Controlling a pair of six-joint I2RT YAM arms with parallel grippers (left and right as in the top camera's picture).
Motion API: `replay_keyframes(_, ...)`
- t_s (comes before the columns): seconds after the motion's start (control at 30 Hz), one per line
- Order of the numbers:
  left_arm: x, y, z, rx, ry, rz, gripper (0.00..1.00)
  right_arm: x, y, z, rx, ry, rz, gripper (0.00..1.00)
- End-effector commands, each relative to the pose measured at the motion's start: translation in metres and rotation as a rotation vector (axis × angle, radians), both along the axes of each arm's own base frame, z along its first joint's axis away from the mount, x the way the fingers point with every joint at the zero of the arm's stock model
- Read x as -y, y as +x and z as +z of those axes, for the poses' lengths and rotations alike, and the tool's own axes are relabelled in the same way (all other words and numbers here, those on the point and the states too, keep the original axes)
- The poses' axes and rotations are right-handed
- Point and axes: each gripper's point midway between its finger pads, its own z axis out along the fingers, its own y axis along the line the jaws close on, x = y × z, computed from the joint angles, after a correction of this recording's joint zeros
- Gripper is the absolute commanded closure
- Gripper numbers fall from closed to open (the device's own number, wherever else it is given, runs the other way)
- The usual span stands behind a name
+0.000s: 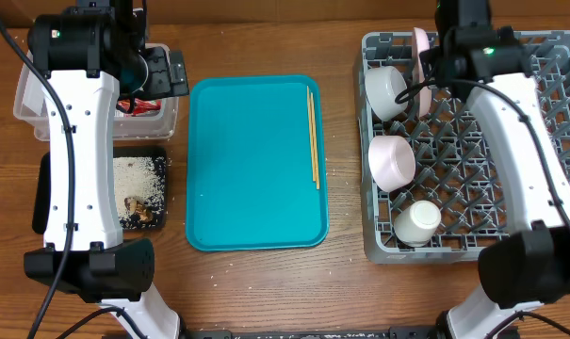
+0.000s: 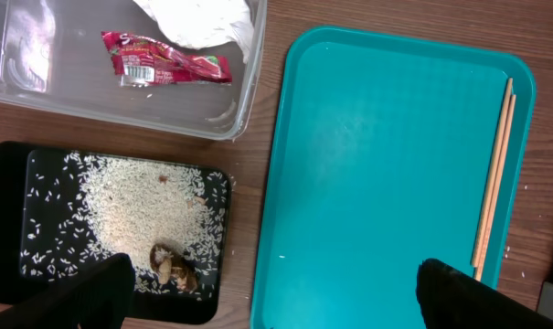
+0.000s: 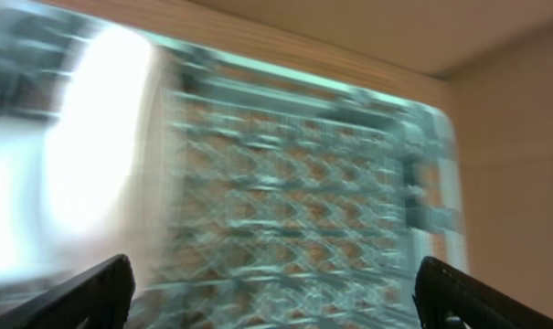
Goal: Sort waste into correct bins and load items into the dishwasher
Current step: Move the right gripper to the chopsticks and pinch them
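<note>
Two wooden chopsticks (image 1: 313, 137) lie along the right side of the teal tray (image 1: 247, 169); they also show in the left wrist view (image 2: 494, 174). The clear tub (image 2: 93, 105) holds the red wrapper (image 2: 166, 66) and white tissue (image 2: 203, 20). The black tray (image 2: 9, 174) holds rice (image 2: 139, 206) and brown scraps (image 2: 175, 268). The grey rack (image 1: 473, 160) holds two bowls (image 1: 386, 91) (image 1: 392, 160), a white cup (image 1: 418, 223) and the pink plate (image 1: 421, 42). My left gripper (image 2: 276, 302) is open and empty, above the gap between the clear tub and the teal tray. My right gripper (image 3: 276, 292) is open and empty over the rack (image 3: 303, 201); its view is blurred.
The clear tub and black tray sit left of the teal tray, the rack to its right. A few rice grains lie on the wooden table (image 1: 346, 169) beside the teal tray. Both arms stretch from the near edge across the tub side and the rack.
</note>
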Motion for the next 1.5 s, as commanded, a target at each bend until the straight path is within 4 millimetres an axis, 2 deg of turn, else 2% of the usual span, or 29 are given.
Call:
replay_keyframes(0.0,-0.001,0.002,0.001,0.005,-0.001,0.015,0.0,-0.068,-0.014,0.048,0.078,0.361,0.224,0.0)
replay_keyframes(0.07,-0.001,0.002,0.001,0.006,-0.001,0.015,0.0,-0.094,-0.022,0.05,0.053,0.481,0.32,0.0)
replay_keyframes(0.17,-0.001,0.002,0.001,0.006,-0.001,0.015,0.0,-0.142,-0.034,0.057,0.002,0.799,0.394,0.0)
replay_keyframes(0.2,-0.001,0.002,0.001,0.005,-0.001,0.015,0.0,-0.165,-0.04,0.058,-0.043,0.915,0.448,0.02)
replay_keyframes(0.23,-0.001,0.002,0.001,0.006,-0.001,0.015,0.0,-0.177,-0.043,0.052,-0.073,0.939,0.471,0.05)
replay_keyframes(0.37,-0.001,0.002,0.001,0.005,-0.001,0.015,0.0,-0.205,-0.043,0.009,-0.163,0.857,0.381,0.09)
replay_keyframes(0.43,-0.001,0.002,0.001,0.005,-0.001,0.015,0.0,-0.219,-0.044,-0.024,-0.196,0.748,0.281,0.13)
replay_keyframes(0.47,-0.001,0.002,0.001,0.005,-0.001,0.015,0.0,-0.222,-0.045,-0.043,-0.201,0.682,0.198,0.15)
replay_keyframes(0.53,-0.001,0.002,0.001,0.005,-0.001,0.015,0.0,-0.223,-0.047,-0.066,-0.2,0.599,0.097,0.18)
replay_keyframes(0.67,-0.001,0.002,0.001,0.005,-0.001,0.015,0.0,-0.237,-0.053,-0.114,-0.246,0.531,-0.009,0.36)
replay_keyframes(0.83,-0.001,0.002,0.001,0.005,-0.001,0.015,0.0,-0.254,-0.049,-0.161,-0.297,0.508,-0.019,0.39)
replay_keyframes(1.07,-0.001,0.002,0.001,0.005,-0.001,0.015,0.0,-0.259,-0.032,-0.194,-0.279,0.487,-0.026,0.4)
replay_keyframes(1.23,-0.001,0.002,0.001,0.005,-0.001,0.015,0.0,-0.263,-0.025,-0.207,-0.272,0.485,-0.026,0.4)
replay_keyframes(1.47,-0.001,0.002,0.001,0.005,-0.001,0.015,0.0,-0.253,-0.023,-0.241,-0.282,0.425,-0.08,0.42)
